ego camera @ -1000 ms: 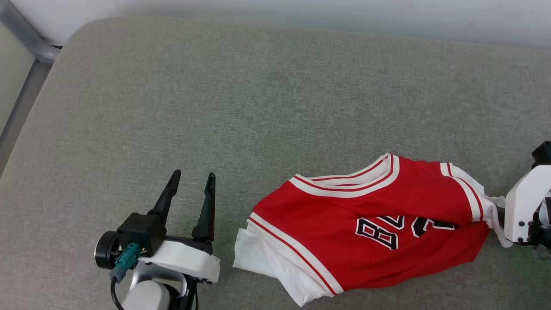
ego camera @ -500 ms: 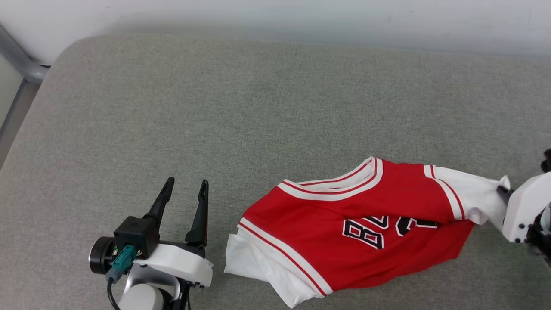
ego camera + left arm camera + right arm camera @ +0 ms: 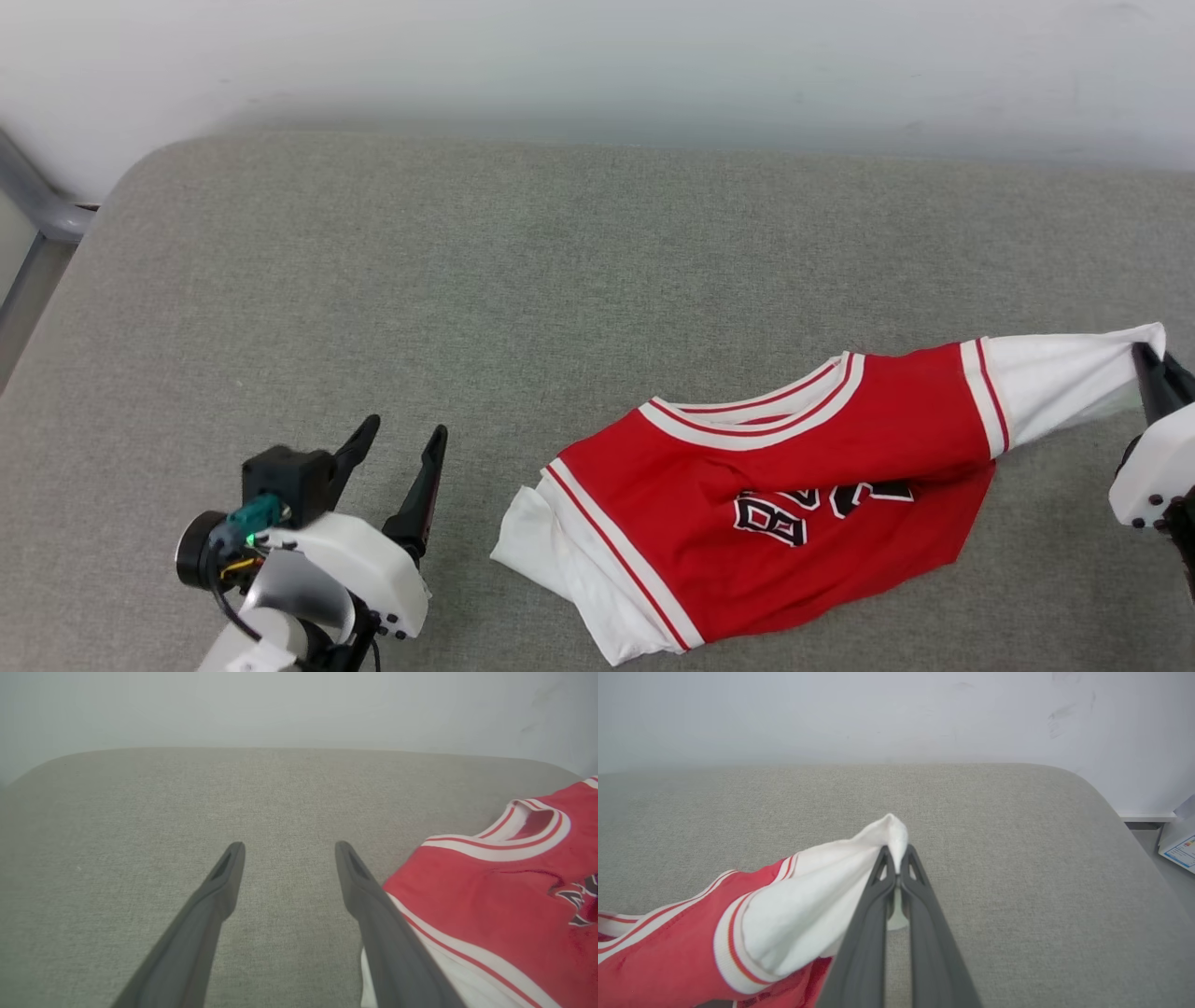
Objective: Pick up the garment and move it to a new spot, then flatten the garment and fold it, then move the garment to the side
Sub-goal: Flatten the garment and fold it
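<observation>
Finding: the right gripper point(image 3: 1146, 359), at 3 o'clock in the head view, has clenched on the white sleeve point(image 3: 1064, 378) tip and drawn it taut. Pick-up judged begun. The left gripper point(image 3: 404, 427), at 8 o'clock, stands released and empty. The shirt point(image 3: 775, 485), soft red knit with striped trim, lies crumpled at 4 o'clock on the coarse grey woven cushion point(image 3: 560, 280).

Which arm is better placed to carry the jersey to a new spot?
Right. The right end effector is shut on the garment's white sleeve; the left end effector stands open beside the other sleeve, gripping nothing.
</observation>
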Controlling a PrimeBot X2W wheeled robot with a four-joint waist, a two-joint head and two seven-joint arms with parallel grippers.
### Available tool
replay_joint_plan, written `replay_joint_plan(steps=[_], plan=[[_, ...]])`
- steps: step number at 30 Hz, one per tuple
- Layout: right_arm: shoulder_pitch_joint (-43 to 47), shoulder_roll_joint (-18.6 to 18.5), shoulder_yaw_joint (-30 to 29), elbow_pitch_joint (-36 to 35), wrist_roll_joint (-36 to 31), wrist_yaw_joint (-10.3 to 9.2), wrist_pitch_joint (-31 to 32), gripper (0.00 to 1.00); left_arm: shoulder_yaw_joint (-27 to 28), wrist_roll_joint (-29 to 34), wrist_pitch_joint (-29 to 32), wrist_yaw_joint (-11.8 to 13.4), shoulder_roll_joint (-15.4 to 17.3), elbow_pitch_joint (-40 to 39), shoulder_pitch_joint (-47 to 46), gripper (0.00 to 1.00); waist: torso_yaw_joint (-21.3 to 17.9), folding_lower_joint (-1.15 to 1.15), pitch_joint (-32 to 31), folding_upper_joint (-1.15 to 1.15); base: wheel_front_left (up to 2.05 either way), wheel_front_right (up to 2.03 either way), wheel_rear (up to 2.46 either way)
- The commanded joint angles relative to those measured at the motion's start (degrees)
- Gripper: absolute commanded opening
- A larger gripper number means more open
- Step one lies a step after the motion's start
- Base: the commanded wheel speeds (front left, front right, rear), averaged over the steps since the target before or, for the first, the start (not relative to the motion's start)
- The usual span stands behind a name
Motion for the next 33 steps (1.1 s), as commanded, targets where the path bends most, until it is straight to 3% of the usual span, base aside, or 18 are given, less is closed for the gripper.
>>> replay_joint_plan(steps=[1, 6, 11, 21, 22, 23, 25, 33], plan=[[1.1, 1.0, 0.0, -1.0, -0.4, -0.04, -0.1, 0.00, -0.6, -1.1, 3.5, -1.2, 1.2, -0.3, -1.5, 1.00, -0.3, 0.00, -0.2, 0.00, 0.00, 0.00, 0.00], [2.5, 3.0, 0.8, -3.5, -0.7, -0.04, -0.3, 0.00, -5.1, -5.8, 20.1, -4.0, 5.1, -1.5, -4.5, 1.00, -1.6, 0.00, 0.1, 0.00, 0.00, 0.00, 0.00], [2.2, 4.2, 2.0, -4.5, -0.4, -0.03, 0.3, 0.00, -10.8, -10.2, 32.3, -4.8, 7.5, -0.5, -6.8, 1.00, -3.3, 0.00, 1.3, 0.00, 0.00, 0.00, 0.00], [1.1, 4.3, 3.1, -3.4, 0.9, -0.03, 0.2, 0.00, -21.6, -14.7, 42.0, -5.0, 9.2, 8.4, -9.2, 1.00, -4.9, 0.00, 4.0, 0.00, 0.00, 0.00, 0.00], [0.9, 4.2, 3.3, -3.2, 0.9, -0.03, 0.1, 0.00, -23.3, -15.6, 43.3, -5.0, 9.1, 9.3, -8.8, 0.88, -4.9, 0.00, 4.1, 0.00, 0.00, 0.00, 0.00], [0.8, 4.1, 3.4, -3.0, 0.9, -0.03, 0.3, 0.00, -25.3, -16.4, 44.9, -5.0, 9.1, 10.0, -8.6, 0.44, -5.0, 0.00, 4.2, 0.00, 0.00, 0.00, 0.00], [0.5, 3.6, 3.6, -2.9, 0.8, -0.03, -0.1, 0.00, -28.5, -18.2, 47.1, -5.1, 9.1, 10.5, -8.5, 0.00, -5.0, 0.00, 4.1, 0.00, 0.00, 0.00, 0.00], [0.0, 2.6, 3.6, -1.9, 1.2, -0.03, -1.2, 0.00, -31.8, -20.2, 43.5, -5.0, 12.7, 9.7, -14.0, 0.00, -4.5, 0.00, 1.5, 0.00, 0.00, 0.00, 0.00]])
